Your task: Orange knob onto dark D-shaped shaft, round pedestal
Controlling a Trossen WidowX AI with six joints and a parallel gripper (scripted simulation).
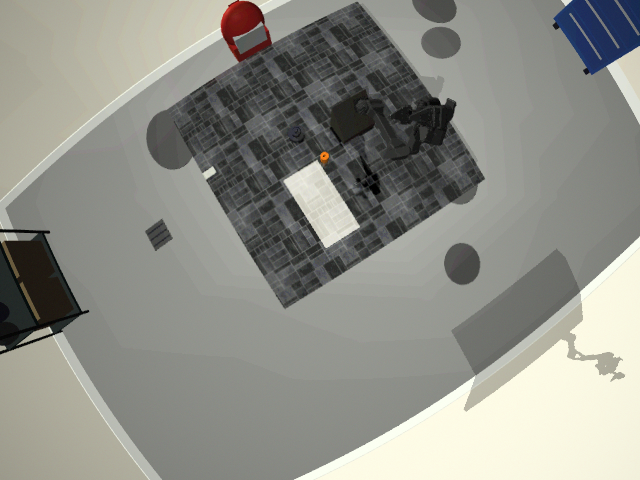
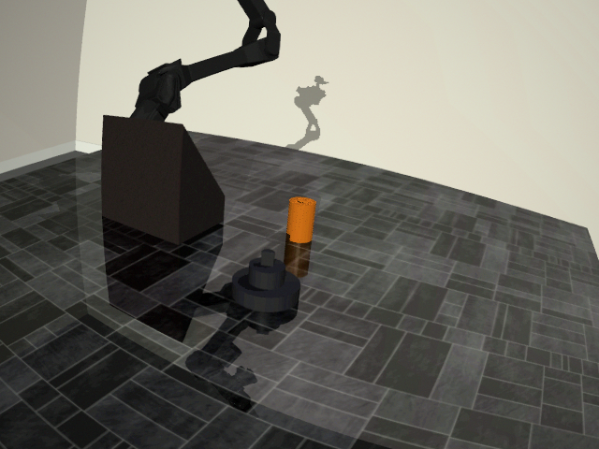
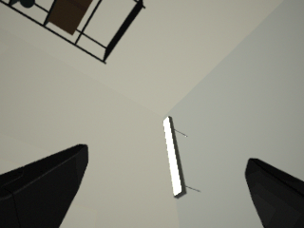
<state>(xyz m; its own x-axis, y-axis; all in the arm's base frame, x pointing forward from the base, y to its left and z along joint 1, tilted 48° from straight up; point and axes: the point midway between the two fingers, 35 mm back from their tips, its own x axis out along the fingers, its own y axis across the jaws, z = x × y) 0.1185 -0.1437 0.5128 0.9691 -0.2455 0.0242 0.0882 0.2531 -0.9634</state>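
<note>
Your pincer (image 3: 167,160) is spread wide with nothing between its fingertips; the wrist view looks past them to the walls and a bright lamp bar (image 3: 173,158), so that camera gives you no sight of the work. The arm (image 1: 395,142) (image 2: 212,65) is raised, reaching out of the top of the exterior view.

Beyond it, the orange knob (image 1: 324,156) (image 2: 300,220) stands upright on the dark tiled counter (image 1: 289,248) (image 2: 411,357), well apart from the dark block (image 1: 351,121) (image 2: 139,174) that carries the arm. Near the knob, but not touching it, sits the round pedestal (image 1: 296,135) (image 2: 266,292) with the bare shaft (image 2: 267,257) pointing up. Nothing is fitted yet.

Your first risk is the descent: come down off-centre and one finger could tip the tall, narrow knob. Grip it askew and it would likely meet the shaft tilted and jam. The shaft's flat is hidden from you, so a wrong turn would leave the knob perched on the tip; pressing harder then could make it slip in your grip. Try light pressure with small twists. Let go too soon and it may stay short of the pedestal.
</note>
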